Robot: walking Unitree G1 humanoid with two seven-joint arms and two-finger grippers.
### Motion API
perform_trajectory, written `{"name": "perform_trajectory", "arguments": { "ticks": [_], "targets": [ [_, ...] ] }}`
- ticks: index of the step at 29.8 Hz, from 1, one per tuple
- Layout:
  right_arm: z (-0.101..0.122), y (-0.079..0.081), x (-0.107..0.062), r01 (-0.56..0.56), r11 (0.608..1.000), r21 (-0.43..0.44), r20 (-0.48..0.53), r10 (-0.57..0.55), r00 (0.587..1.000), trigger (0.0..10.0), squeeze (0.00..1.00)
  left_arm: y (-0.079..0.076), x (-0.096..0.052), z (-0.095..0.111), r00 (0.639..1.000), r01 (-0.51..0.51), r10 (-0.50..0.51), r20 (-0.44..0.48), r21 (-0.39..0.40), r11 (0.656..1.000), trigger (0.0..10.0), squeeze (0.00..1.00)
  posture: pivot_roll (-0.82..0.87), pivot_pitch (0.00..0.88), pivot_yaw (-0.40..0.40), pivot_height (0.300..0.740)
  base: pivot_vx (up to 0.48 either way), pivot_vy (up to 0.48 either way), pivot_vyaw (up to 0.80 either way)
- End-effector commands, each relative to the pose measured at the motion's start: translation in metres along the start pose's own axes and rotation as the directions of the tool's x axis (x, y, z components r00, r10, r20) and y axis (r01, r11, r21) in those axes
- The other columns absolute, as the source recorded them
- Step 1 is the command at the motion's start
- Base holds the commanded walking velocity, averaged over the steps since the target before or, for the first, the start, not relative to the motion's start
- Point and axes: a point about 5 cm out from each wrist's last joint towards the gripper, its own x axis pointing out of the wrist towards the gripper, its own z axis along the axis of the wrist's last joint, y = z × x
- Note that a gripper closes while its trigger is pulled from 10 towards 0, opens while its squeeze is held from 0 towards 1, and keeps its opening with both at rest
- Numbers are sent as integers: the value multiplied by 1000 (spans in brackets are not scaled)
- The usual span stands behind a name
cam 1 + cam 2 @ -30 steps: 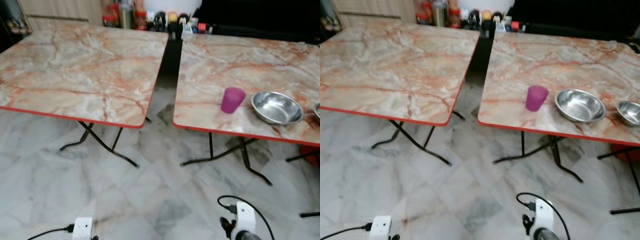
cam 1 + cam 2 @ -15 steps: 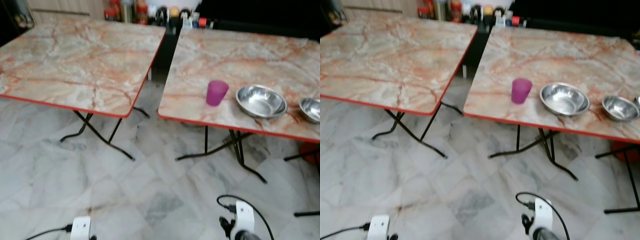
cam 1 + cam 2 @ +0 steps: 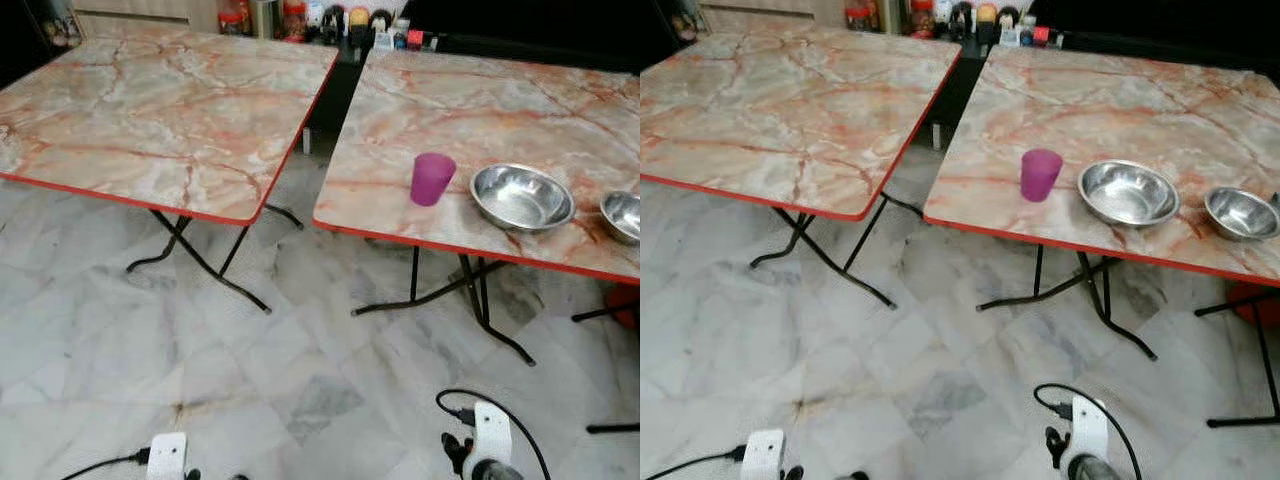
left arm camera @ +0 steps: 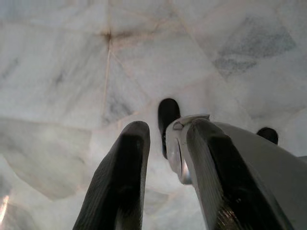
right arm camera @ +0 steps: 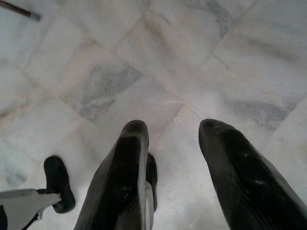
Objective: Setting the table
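A purple cup (image 3: 432,179) stands upright near the front edge of the right-hand marble table (image 3: 470,90). Just right of it sits a large steel bowl (image 3: 521,197), and a smaller steel bowl (image 3: 622,215) lies at the picture's right edge. Both arms hang low over the floor, well short of the tables. My left gripper (image 4: 165,128) is open and points down at the tiles with nothing between its fingers. My right gripper (image 5: 172,125) is open wider, also over bare tiles.
A second marble table (image 3: 150,100) with a red rim stands to the left, a dark gap between the two. Both rest on black folding legs (image 3: 200,275). Bottles and jars (image 3: 340,18) line the back. A red object (image 3: 625,300) sits low at the right. Marble floor (image 3: 300,370) lies ahead.
The whole picture has shifted, so the camera moved: the tables sit a little farther off and the smaller bowl now shows fully. The cup and bowls keep their places.
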Motion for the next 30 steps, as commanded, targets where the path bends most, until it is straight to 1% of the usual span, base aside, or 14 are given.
{"name": "perform_trajectory", "arguments": {
  "ticks": [1,30],
  "targets": [
    [-4,-3,-1,10,1000,-1,-13,-10,1000,10000,0,1,0,-3,1000,-8,8,-15,-9,1000,10000,0,-3,121,-49,740,251,0,0],
    [-4,-3,-1,12,1000,0,-6,-12,1000,10000,0,1,0,-2,1000,-5,4,-16,-7,1000,10000,0,-5,122,-51,740,263,0,0]
  ]
}}
